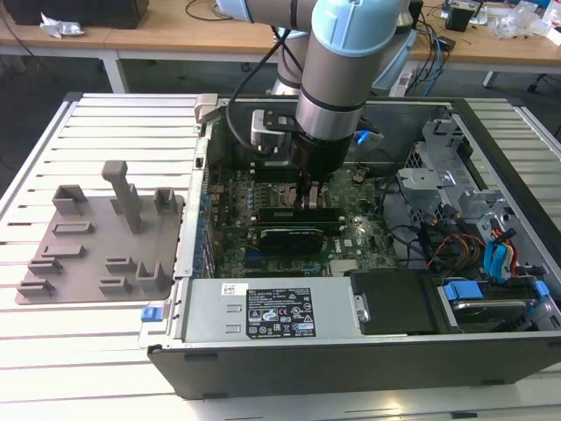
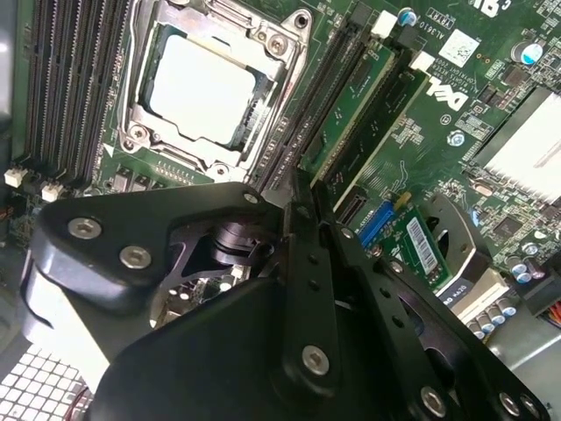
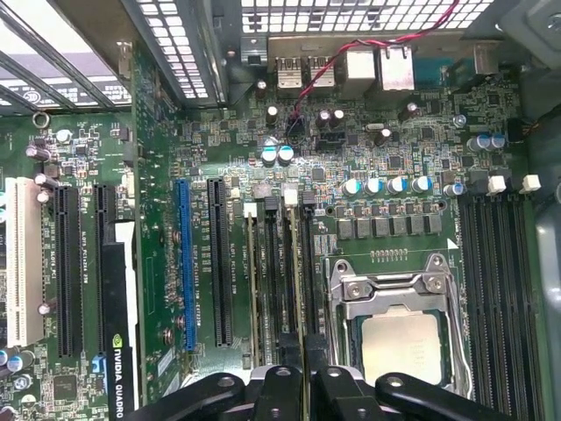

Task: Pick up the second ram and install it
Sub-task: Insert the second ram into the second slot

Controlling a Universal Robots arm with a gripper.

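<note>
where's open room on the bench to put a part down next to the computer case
Free: the slatted bench top behind the grey plastic plate, and the strip in front of it. Crowded: inside the case, where the gripper sits over the motherboard.

We see a matt black metal gripper (image 2: pixel 298 206) with bright screw heads, a glossy green circuit-board motherboard (image 3: pixel 394 149), a dull silver metal processor lid (image 2: pixel 203 88), and a matt grey plastic plate (image 1: pixel 101 237).
</note>
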